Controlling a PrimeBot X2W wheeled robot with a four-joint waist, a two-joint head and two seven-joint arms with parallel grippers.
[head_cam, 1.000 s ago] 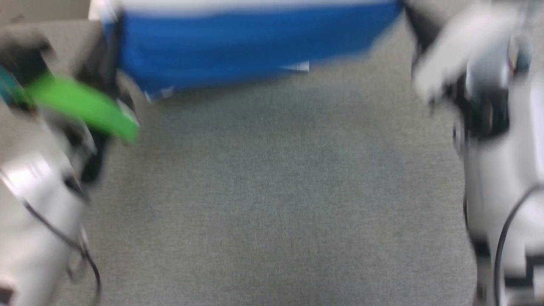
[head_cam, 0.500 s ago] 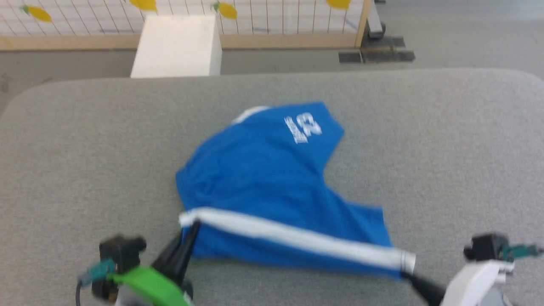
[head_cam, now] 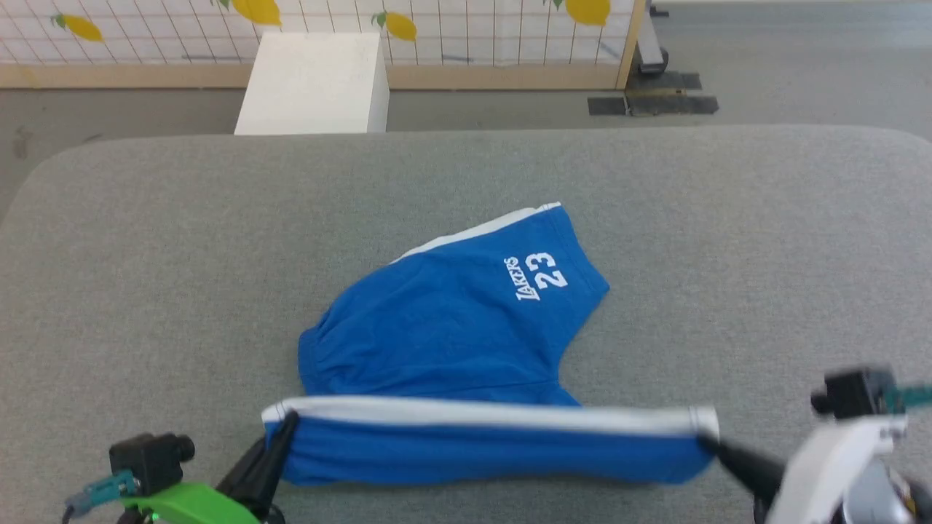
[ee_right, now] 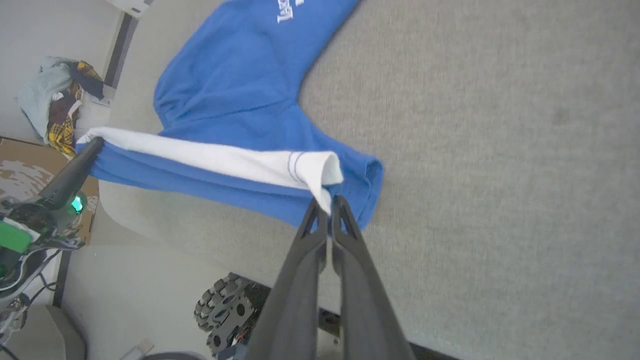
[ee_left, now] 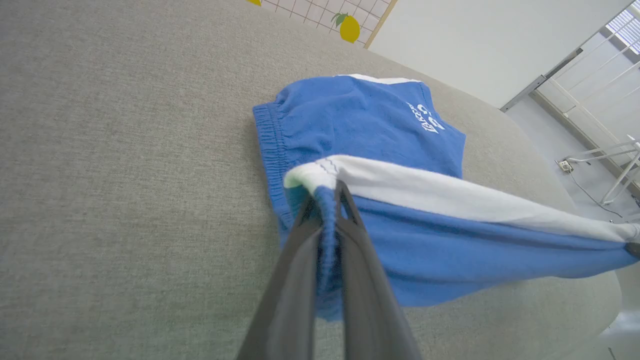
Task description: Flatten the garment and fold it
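A bright blue garment (head_cam: 451, 335), a pair of shorts, is on a grey padded table (head_cam: 145, 255). The left gripper (head_cam: 287, 422) is clenched on one end of its white-striped side, and the right gripper (head_cam: 706, 440) is clenched on the other end. The striped edge stretches taut between them, lifted. Beyond both sets of fingertips, the leg printed "23" lies flat.

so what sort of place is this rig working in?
Probably a lab or test room: a grey fabric-covered table, a lemon-decorated grid partition behind it, and a heap of clothes off to one side.
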